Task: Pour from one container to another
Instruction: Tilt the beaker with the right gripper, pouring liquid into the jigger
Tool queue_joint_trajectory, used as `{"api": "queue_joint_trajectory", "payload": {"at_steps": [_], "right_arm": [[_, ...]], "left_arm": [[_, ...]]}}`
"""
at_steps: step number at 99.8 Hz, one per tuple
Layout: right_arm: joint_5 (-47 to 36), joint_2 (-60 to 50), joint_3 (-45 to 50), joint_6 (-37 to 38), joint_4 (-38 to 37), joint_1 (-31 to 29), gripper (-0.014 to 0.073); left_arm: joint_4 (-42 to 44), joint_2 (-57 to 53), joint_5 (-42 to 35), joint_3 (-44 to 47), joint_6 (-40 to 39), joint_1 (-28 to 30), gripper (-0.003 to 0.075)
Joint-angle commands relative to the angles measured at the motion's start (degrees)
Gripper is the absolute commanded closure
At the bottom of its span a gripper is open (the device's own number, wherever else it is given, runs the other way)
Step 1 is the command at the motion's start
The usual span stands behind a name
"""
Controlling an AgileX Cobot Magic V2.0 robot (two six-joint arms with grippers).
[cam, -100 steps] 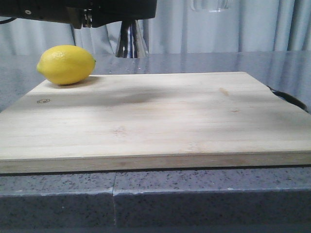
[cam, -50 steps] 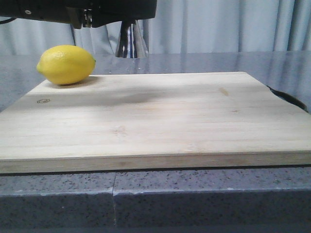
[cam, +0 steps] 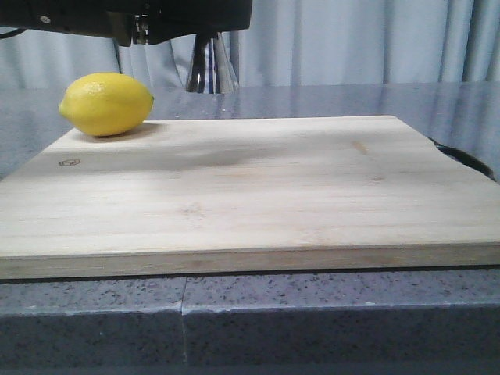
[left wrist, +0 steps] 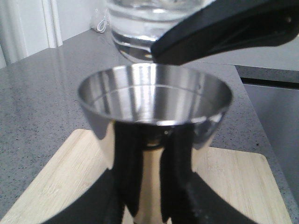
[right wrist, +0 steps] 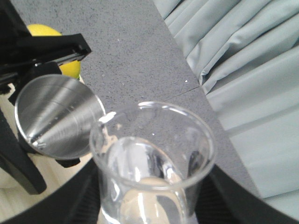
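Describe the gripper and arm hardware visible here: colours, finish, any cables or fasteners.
Left gripper: matte black moulded fingers, broad and rounded at the base, narrowing upward. Right gripper: the same black material; one finger crosses the left wrist view as a smooth tapered blade. In the front view the left arm is a black housing with a small silver screw, exposed metal fasteners and a thin black cable at the edge.
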Motion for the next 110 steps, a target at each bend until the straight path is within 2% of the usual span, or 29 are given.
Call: {"api": "queue_joint_trajectory", "payload": {"at_steps": [1, 28, 56, 110], "right_arm": [[-3.50, -1.39, -2.51, -0.63, -5.16, 0.67, 0.0318], [-3.50, -1.28, -2.51, -0.63, -12.80, 2.74, 0.0318], [-4.16, -1.19, -2.51, -0.63, -17.50, 2.74, 0.0318], [-6.26, -1.19, -2.51, -2.78, -19.07, 2.74, 0.0318]], "left_arm": [[-4.98, -2.86, 5.56, -1.72, -0.46, -0.44, 0.0573], [-4.98, -2.86, 5.56, -1.72, -0.46, -0.44, 0.0573], [-4.98, -2.86, 5.56, -1.72, -0.46, -0.44, 0.0573], [-4.98, -2.86, 5.56, -1.72, -0.46, -0.44, 0.0573]]}}
